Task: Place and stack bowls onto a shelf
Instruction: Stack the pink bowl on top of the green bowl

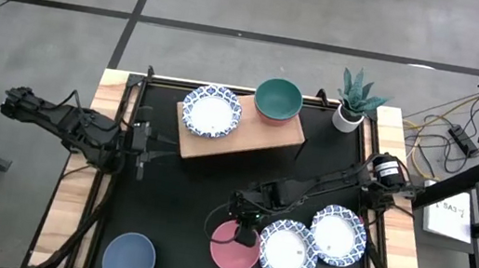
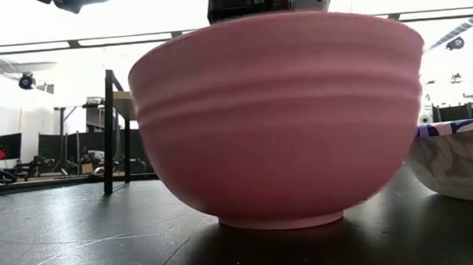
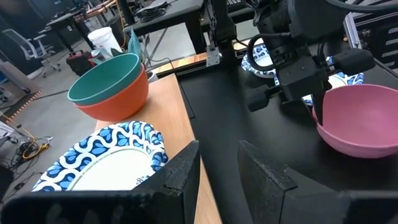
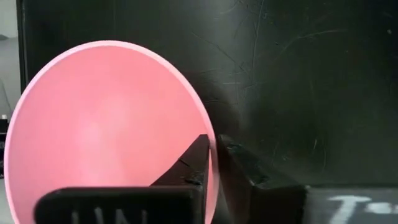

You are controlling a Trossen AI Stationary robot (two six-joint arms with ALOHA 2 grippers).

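A pink bowl [image 1: 230, 251] [image 2: 277, 122] sits with its base on the black table near the front edge. My right gripper [image 1: 244, 227] [image 4: 214, 142] is at its far rim, shut on it. On the wooden shelf [image 1: 248, 141] stand a white bowl with a blue pattern [image 1: 212, 111] and a green bowl nested in a red one [image 1: 277, 100] [image 3: 109, 87]. My left gripper [image 1: 151, 147] [image 3: 217, 152] hovers open just left of the shelf, touching nothing. My right gripper pinches the pink bowl's rim [image 4: 207, 124] on its far side, one finger [image 4: 193, 163] inside the bowl and the other finger [image 4: 245, 165] outside the wall. The fingers come from above, pointing down. The bowl stands upright with its base [image 2: 280, 222] on the table.
Two more blue-patterned white bowls [image 1: 289, 250] [image 1: 338, 235] sit right of the pink one. A blue-grey bowl [image 1: 128, 257] is at the front left corner. A potted plant [image 1: 353, 101] stands at the far right corner, beside the shelf.
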